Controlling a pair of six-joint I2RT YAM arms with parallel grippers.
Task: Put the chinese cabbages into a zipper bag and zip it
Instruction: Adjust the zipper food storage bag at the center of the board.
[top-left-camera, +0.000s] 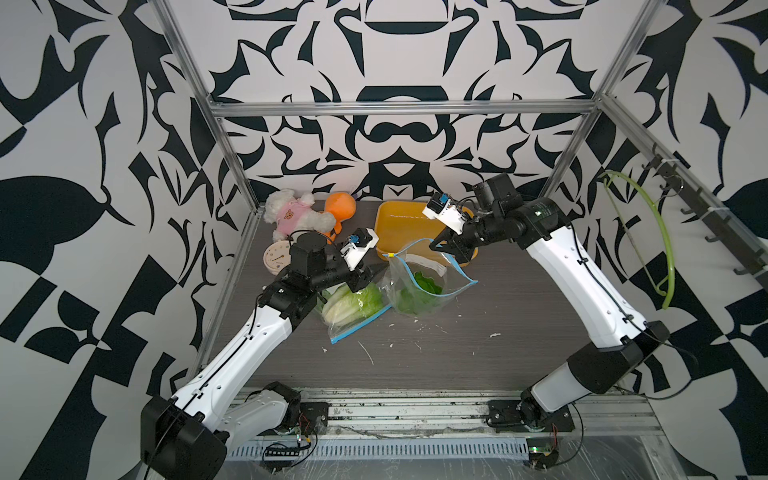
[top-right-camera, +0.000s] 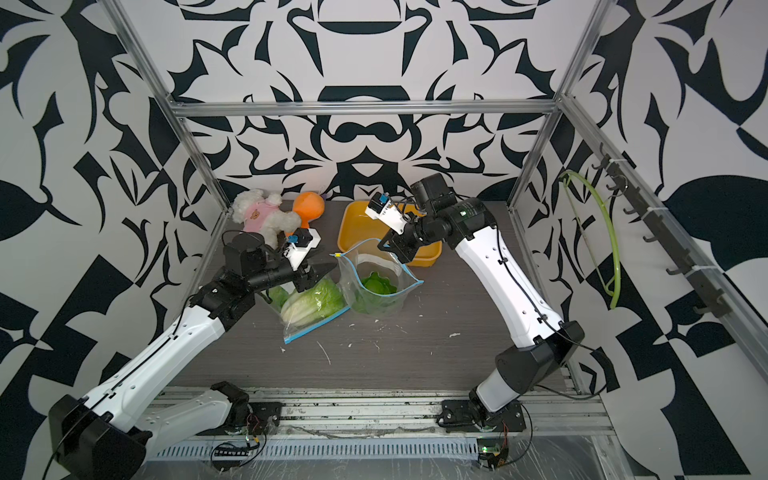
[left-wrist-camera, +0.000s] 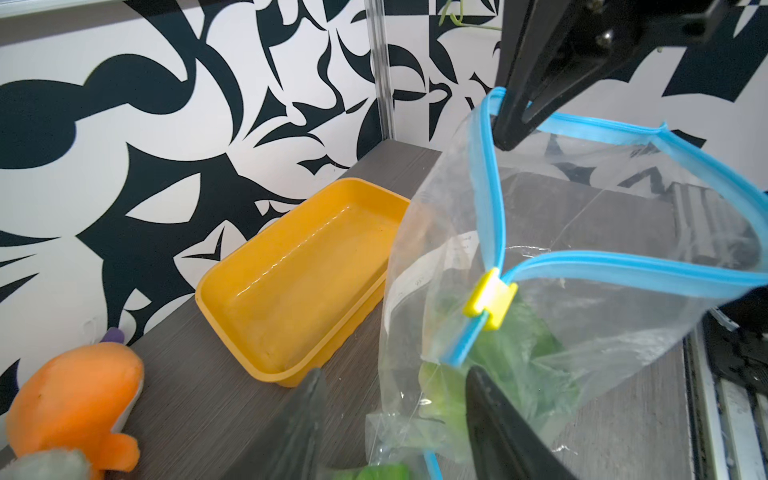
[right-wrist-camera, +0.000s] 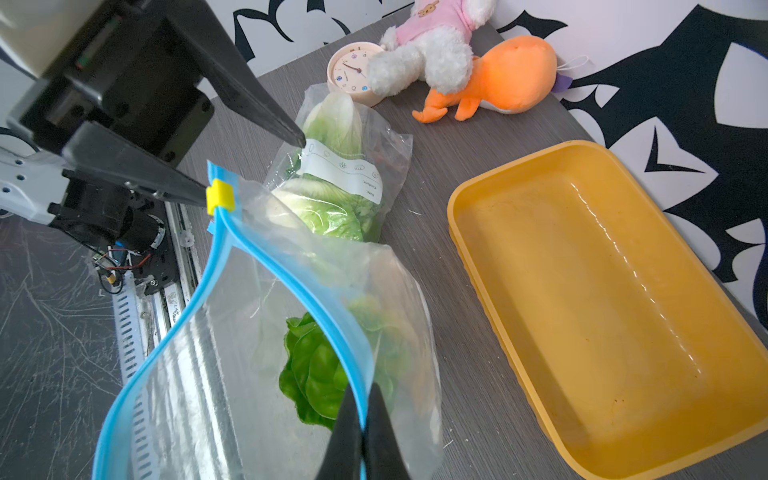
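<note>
Currently: right tool gripping upright bag, left tool standing open

The right tool (right-wrist-camera: 359, 415) is pinching the blue zip rim of the upright bag (top-left-camera: 432, 274), with its jaws closed on the plastic. It is holding that bag up near the middle of the bench (top-left-camera: 415, 365). The mouth of the bag is gaping wide, and its bottom appears to be resting on the bench. One cabbage (right-wrist-camera: 316, 374) is sitting inside at the bottom, its green leaves facing the mouth. The yellow slider (left-wrist-camera: 490, 299) is sitting at the end of the zip away from the right tool.

The left tool (right-wrist-camera: 253, 168) is hovering just beside that slider, jaws apart, with the end of the zip between them. In the right wrist view one fingertip (right-wrist-camera: 183, 191) is appearing to meet the slider, but contact cannot be confirmed.

The flat bag (top-left-camera: 353, 318) is lying on the bench just beside the upright bag, partly under the left arm. The pale cabbages (right-wrist-camera: 332, 212) are lying inside it, under a white label. Whether its zip is closed cannot be told.

The yellow tray (top-left-camera: 399, 232) is standing behind the upright bag. An orange plush (top-left-camera: 340, 205), a white plush (top-left-camera: 291, 212) and a clock (top-left-camera: 276, 257) are lying together at the far left corner. White scraps (top-left-camera: 365, 351) are lying scattered on the bench in front of both bags.
</note>
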